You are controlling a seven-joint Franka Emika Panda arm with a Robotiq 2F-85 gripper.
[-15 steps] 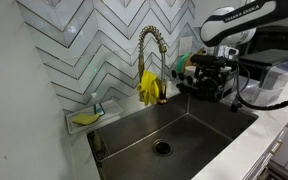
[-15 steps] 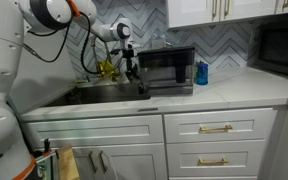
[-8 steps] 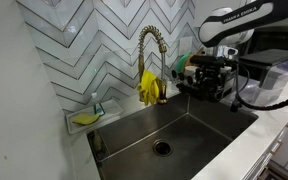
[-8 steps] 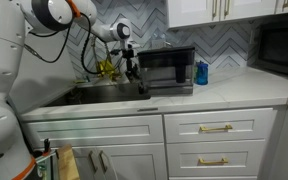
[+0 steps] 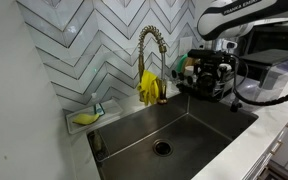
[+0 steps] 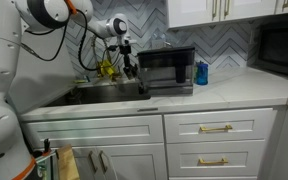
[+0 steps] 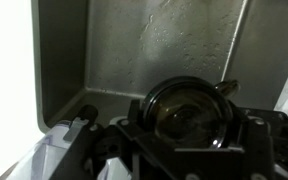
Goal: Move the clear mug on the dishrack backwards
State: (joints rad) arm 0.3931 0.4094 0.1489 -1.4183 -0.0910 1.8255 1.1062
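The clear glass mug (image 7: 189, 108) sits right of centre and low in the wrist view, rim facing the camera. The black hand (image 5: 208, 78) hems it in, and the bare floor of the stainless steel sink (image 7: 134, 50) shows beyond it. Up it goes: against half a second ago the white arm (image 5: 234, 15) has risen, its upper link now clipped by the top edge in an exterior view. The hand rides a touch higher too. It is narrowed around the mug, with dark finger parts against either side of the rim. It hangs at the sink's far corner, just in front of the black wire dishrack (image 5: 183, 72), which it mostly hides. The curved gold faucet (image 5: 149, 45) and the yellow rubber gloves (image 5: 150, 88) draped on it haven't budged.
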